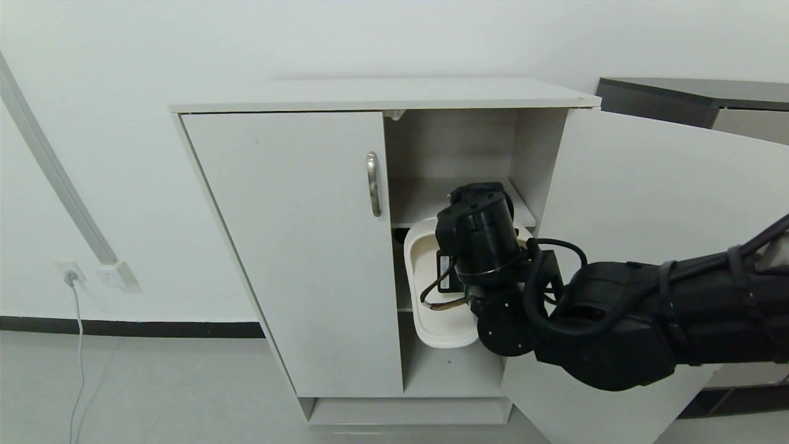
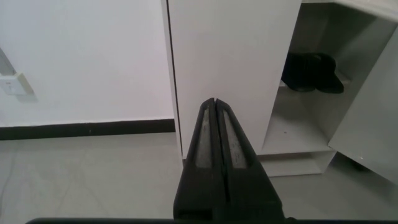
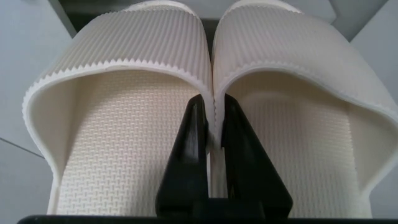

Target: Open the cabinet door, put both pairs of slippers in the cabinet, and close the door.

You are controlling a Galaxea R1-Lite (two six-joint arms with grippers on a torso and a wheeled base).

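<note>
Head view, opening: the white cabinet [image 1: 382, 95] has its right door [image 1: 647, 203] swung wide to the right. The left door [image 1: 296, 246] is shut, and its metal handle [image 1: 373, 184] is beside the open half.
Room: the right arm takes most of the open half. The upper shelf [image 1: 419, 200] lies just above its wrist.
Cream slippers [image 1: 425, 259]: a ribbed pair, side by side, tilted steeply inside the open half, below the upper shelf.
Right end effector [image 3: 213, 102]: clenched on the two inner side walls of the cream slippers, pressed together.
Left end effector [image 2: 215, 104]: fingers pressed together, grasping nothing, low over the floor [image 2: 93, 174] before the shut door.
Black slippers [image 2: 311, 71]: on an inner shelf, above the bottom board.
Around: a wall socket [image 1: 68, 274] with a cable at far left, and a dark-topped unit [image 1: 696, 92] behind the open door.
</note>
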